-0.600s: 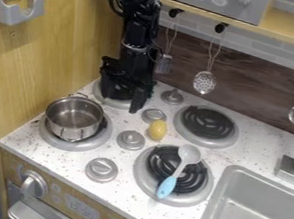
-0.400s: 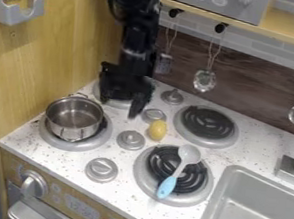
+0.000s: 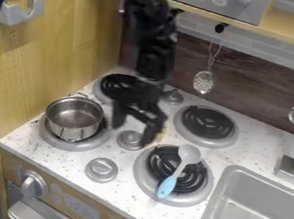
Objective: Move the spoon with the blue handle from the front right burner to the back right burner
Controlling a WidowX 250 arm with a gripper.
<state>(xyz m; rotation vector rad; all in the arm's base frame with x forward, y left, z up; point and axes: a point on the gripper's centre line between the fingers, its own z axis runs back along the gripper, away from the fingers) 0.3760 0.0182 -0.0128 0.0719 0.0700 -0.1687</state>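
Your claw (image 3: 134, 123) hangs just right of the pot (image 3: 74, 117), its fingers spread wide, with nothing visible in its hold. The yellow lemon (image 3: 163, 133) lies farther right of the pot, mostly hidden behind one finger; lowering there could make that finger press or roll it. Drift too far left and the other could clip the pot's rim, tipping it on its burner (image 3: 71, 146)

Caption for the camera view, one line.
Open gripper over a toy stove with pot and spoon, partly hiding a lemon.
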